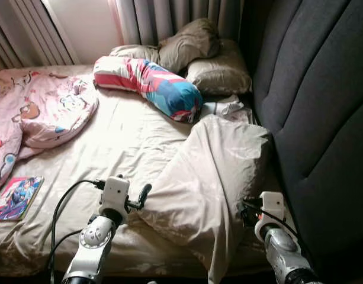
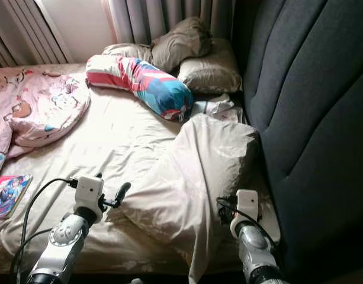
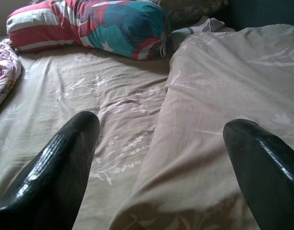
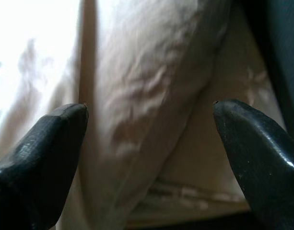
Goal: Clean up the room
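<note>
Since the duvet (image 1: 211, 171) heaped at the bed's (image 1: 122, 136) headboard edge looks soft and floppy, both grippers, left (image 3: 161, 163) and right (image 4: 149, 158), fingers apart, should pinch a fold.

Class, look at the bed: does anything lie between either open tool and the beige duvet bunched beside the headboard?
Nothing visible does. The left tool hovers open at the beige duvet's near edge, and the right tool is open with the fabric directly ahead.

Matt beige floral cotton bedsheet (image 1: 122, 136), crumpled soft beige cloth duvet (image 1: 211, 171), dark grey woven fabric headboard (image 1: 323, 118), glossy black plastic fingers (image 3: 65, 163)
</note>
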Motion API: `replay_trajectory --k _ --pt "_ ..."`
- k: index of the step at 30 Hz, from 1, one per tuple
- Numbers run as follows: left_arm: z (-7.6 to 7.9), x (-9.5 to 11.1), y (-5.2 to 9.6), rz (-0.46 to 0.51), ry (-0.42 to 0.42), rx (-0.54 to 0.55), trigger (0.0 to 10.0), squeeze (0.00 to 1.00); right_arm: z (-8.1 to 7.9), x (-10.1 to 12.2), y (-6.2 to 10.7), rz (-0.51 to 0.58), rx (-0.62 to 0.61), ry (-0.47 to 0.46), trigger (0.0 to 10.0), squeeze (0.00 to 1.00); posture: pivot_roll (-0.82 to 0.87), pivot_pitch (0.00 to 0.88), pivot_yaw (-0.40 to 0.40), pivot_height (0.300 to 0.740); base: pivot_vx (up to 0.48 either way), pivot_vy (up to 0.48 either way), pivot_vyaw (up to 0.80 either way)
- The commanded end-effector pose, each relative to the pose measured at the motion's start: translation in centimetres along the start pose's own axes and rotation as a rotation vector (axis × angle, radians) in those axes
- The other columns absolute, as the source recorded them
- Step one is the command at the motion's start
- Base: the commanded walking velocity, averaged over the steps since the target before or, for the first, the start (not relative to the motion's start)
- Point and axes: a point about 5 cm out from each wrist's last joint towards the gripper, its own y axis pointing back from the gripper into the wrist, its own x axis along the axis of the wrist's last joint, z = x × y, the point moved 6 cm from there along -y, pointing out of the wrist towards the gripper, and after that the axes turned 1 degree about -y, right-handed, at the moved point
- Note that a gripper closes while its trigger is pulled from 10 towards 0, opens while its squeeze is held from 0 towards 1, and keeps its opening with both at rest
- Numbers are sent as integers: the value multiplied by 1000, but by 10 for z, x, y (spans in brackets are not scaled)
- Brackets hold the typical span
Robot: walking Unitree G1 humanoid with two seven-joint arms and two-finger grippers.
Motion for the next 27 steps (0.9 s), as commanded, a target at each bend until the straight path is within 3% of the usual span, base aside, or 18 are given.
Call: replay_trajectory --k 1,2,3,4,9,10,11,16,27 --pt "-2 3 2 3 -12 -6 10000 0 -5 -3 -2 -34 -1 -27 10000 0 -29 64 77 686 0 0 0" --pt "-2 3 2 4 -14 -9 10000 0 -9 -3 -3 -36 8 -58 10000 118 -26 68 82 686 0 0 0" --pt "-2 3 2 4 -14 -9 10000 0 -9 -3 -3 -36 8 -58 10000 118 -26 68 82 686 0 0 0" --pt "-3 4 3 3 -17 -14 10000 0 -12 -4 -4 -46 11 -78 10000 1000 -24 69 85 686 0 0 0" --pt "-3 6 3 6 -24 -22 10000 0 -23 -5 -5 -60 37 -128 10000 1000 -15 81 95 686 0 0 0" --pt "-2 8 3 9 -26 -26 10000 0 -25 -4 -5 -61 40 -128 10000 925 -6 88 100 686 0 0 0" --pt "-1 10 3 14 -31 -34 10000 0 -28 -4 -6 -62 43 -128 10000 0 0 94 103 686 0 0 0" --pt "-1 19 3 30 -34 -44 10000 0 -28 -5 -6 -72 28 -140 10000 0 18 120 110 686 0 0 0" --pt "5 63 1 117 21 -61 10000 0 -24 -9 -5 -77 11 -150 10000 0 64 213 134 686 0 0 0"
